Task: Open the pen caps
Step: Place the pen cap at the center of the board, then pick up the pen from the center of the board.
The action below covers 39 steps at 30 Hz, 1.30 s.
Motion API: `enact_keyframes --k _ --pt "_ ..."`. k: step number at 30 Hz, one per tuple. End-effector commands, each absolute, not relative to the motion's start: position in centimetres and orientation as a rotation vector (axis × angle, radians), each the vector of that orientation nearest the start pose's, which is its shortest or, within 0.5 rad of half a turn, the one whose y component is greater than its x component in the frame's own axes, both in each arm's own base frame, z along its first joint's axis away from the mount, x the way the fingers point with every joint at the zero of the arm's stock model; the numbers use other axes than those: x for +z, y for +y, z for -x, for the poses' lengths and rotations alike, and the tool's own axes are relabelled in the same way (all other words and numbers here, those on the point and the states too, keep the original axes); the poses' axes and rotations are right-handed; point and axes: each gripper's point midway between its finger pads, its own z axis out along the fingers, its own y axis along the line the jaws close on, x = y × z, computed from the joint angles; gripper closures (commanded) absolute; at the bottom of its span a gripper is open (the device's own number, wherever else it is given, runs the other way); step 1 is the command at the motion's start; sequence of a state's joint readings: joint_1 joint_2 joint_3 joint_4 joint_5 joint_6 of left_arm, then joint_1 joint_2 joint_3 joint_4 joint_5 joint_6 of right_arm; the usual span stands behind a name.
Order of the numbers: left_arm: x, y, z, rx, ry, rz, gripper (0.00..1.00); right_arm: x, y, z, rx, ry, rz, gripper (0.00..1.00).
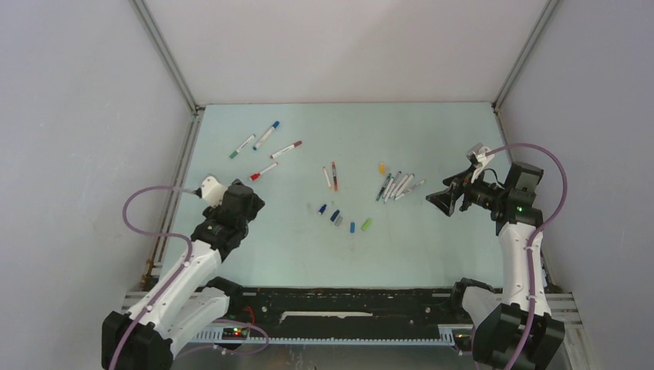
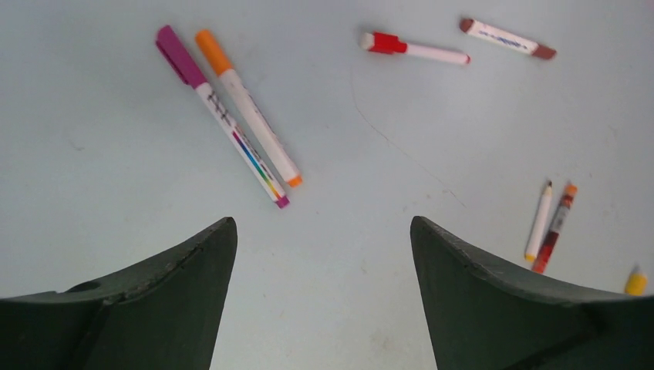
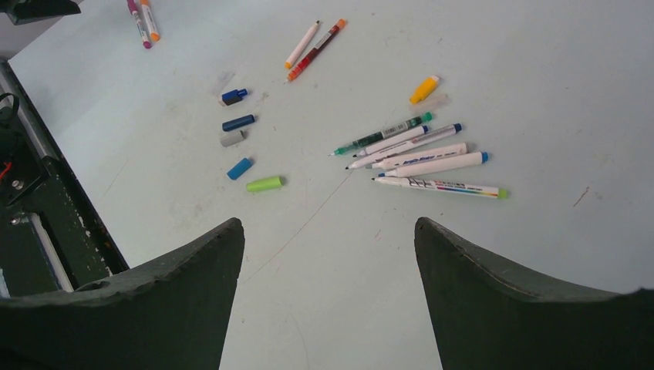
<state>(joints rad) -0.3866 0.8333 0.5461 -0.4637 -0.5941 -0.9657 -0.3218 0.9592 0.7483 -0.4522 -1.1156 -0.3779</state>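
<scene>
Left gripper fingers fill the bottom of the left wrist view, spread wide, nothing between. The right gripper is likewise apart and empty. Capped pens lie upper left in the left view: magenta cap and orange cap on two near-touching pens, red cap top centre. Loose caps sit centre-left in the right view, beside uncapped pens. Next is likely a capped pen: close across one barrel mid-length, don't pinch its neighbour, and leave the cap end free for the other arm. Yellow piece is cut off at the right edge, possibly a cap. The top view is too small for cap detail.
</scene>
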Motion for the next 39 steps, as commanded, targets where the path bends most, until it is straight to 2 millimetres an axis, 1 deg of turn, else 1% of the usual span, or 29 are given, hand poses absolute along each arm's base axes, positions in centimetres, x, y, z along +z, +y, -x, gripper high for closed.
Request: enact_keyframes --k 1,3,5,7,9,10,12,14,16,17,20,23,25,29,32,39 --pt "12.6 -2.1 -27.7 -0.106 1.969 0.927 0.15 21.5 7.5 -26.1 0.763 1.775 0.65 0.17" --pt "13.1 -2.8 -29.1 -0.15 2.005 0.871 0.13 21.5 7.6 -26.1 0.764 1.774 0.652 0.17" --pt "13.7 -3.3 -30.4 -0.144 2.069 0.77 0.11 21.5 7.6 -26.1 0.762 1.774 0.653 0.17" --pt "14.0 -4.3 -31.7 -0.136 2.166 0.608 0.09 21.6 7.6 -26.1 0.76 1.773 0.654 0.17" --pt "13.8 -5.1 -32.8 -0.107 2.274 0.427 0.09 21.6 7.6 -26.1 0.759 1.773 0.654 0.17" --pt "14.2 -5.3 -33.4 -0.08 2.324 0.332 0.09 21.6 7.6 -26.0 0.759 1.772 0.655 0.17" --pt "13.6 -4.9 -34.2 0.009 2.414 0.213 0.09 21.6 7.7 -26.0 0.76 1.769 0.66 0.17" --pt "13.5 -4.2 -35.2 0.102 2.455 0.133 0.08 21.6 7.7 -26.0 0.759 1.767 0.664 0.17" --pt "13.2 -4.1 -36.4 0.14 2.476 0.035 0.08 21.6 7.8 -26.0 0.759 1.767 0.667 0.17" --pt "13.6 -4.3 -37.1 0.143 2.465 -0.014 0.04 21.6 7.8 -26.0 0.759 1.766 0.669 0.17" --pt "13.9 -4.2 -39.3 0.183 2.444 -0.133 0.01 21.6 7.9 -25.9 0.759 1.766 0.674 0.17" --pt "13.5 -3.8 -40.9 0.221 2.452 -0.198 0.02 21.6 8.0 -25.9 0.759 1.764 0.679 0.17" --pt "12.4 -4.3 -41.6 0.167 2.475 -0.214 0.02 21.6 8.0 -25.9 0.762 1.764 0.681 0.17" --pt "10.4 -4.5 -42.5 0.154 2.512 -0.248 0.03 21.5 8.1 -25.9 0.763 1.766 0.682 0.17" --pt "9.5 -4.2 -43.2 0.122 2.536 -0.233 0.07 21.5 8.1 -25.9 0.764 1.765 0.685 0.17" --pt "7.2 -3.2 -44.7 0.047 2.598 -0.19 0.07 21.3 8.1 -26.0 0.762 1.773 0.685 0.17"
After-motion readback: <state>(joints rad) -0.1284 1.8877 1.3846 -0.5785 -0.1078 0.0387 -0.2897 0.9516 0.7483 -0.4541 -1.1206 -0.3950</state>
